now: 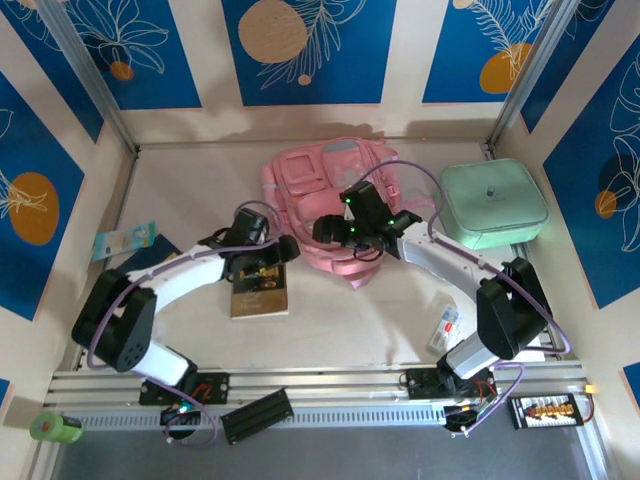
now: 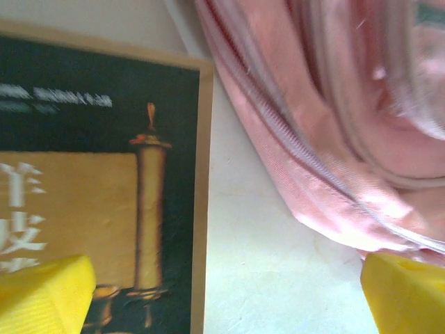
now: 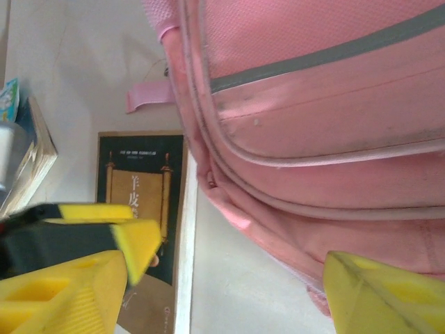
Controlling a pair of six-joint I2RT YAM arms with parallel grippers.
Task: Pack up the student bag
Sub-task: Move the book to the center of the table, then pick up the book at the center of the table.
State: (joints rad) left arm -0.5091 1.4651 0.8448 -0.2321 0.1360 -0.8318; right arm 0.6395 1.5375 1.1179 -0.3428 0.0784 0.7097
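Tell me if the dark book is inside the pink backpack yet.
Out: the book lies flat on the table beside the backpack, cover up.

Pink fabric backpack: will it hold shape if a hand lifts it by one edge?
Probably floppy: the large pink fabric backpack lies slumped, its edge creased and folded. Likely sags and drags along the table. Unlikely to roll; it lies flat.

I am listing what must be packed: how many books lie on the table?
2 for sure: the dark book beside the student bag, and the light-blue book near the left wall. A dark thing beside it, partly under the left arm, may be a third.
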